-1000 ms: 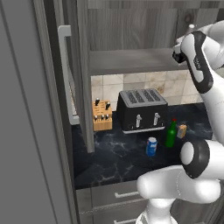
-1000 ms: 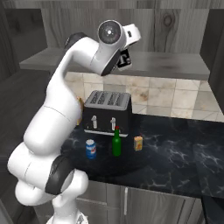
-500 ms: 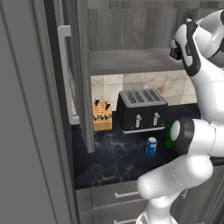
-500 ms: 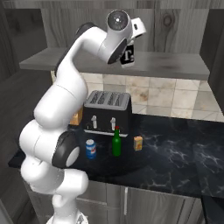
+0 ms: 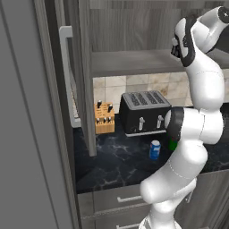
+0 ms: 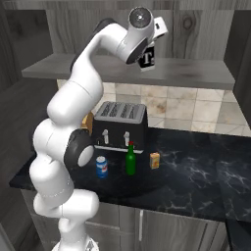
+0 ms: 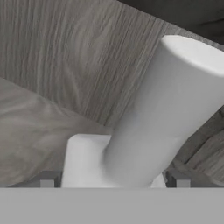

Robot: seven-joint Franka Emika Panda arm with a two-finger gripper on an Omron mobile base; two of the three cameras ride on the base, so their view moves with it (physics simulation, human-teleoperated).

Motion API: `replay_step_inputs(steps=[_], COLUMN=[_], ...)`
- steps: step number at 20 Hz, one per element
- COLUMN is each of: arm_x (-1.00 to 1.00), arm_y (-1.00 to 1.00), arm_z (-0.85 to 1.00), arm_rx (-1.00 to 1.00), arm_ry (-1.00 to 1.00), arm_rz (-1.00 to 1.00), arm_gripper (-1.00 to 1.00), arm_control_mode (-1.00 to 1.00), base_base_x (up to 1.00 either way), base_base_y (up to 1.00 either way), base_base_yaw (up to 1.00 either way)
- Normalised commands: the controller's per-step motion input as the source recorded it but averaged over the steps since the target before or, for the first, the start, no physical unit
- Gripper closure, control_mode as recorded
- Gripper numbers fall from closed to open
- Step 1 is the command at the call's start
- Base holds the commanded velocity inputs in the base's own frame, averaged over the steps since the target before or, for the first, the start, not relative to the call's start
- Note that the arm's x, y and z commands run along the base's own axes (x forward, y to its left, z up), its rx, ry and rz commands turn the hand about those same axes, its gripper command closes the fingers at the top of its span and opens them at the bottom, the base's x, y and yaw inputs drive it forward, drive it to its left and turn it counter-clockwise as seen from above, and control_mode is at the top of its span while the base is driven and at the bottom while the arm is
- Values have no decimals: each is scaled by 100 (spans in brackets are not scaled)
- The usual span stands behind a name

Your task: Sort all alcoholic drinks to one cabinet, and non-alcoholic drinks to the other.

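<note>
The pale bottle with the black "T" label (image 6: 147,60) is seen at the open cabinet's shelf (image 6: 196,73), right under the claw (image 7: 111,177). In the hand view the bottle sits between the two widely spread fingertips (image 7: 46,179); whether it is gripped or already let go cannot be told. On the bench (image 6: 196,176) three drinks are left: the blue soda can (image 6: 101,167), the green bottle (image 6: 130,160) and the orange-yellow carton (image 6: 155,160), lined up in front of the toaster (image 6: 120,128). The sorting is judged barely begun, with one drink at most put away.
</note>
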Motion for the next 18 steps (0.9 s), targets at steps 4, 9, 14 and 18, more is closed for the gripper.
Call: replay_step_inputs(steps=[4,9,14,18], arm_x=[-22,-49,-29,-6], arm_y=[-1,0,0,0], arm_z=[0,0,-1,-26], arm_rx=[0,0,1,5], arm_ry=[0,0,0,0], arm_rz=[0,-4,-6,-5], arm_gripper=[-100,-100,-100,-100], arm_control_mode=[-100,-100,-100,-100], base_base_x=[0,0,0,0], base_base_y=[0,0,0,0], base_base_yaw=[0,0,0,0])
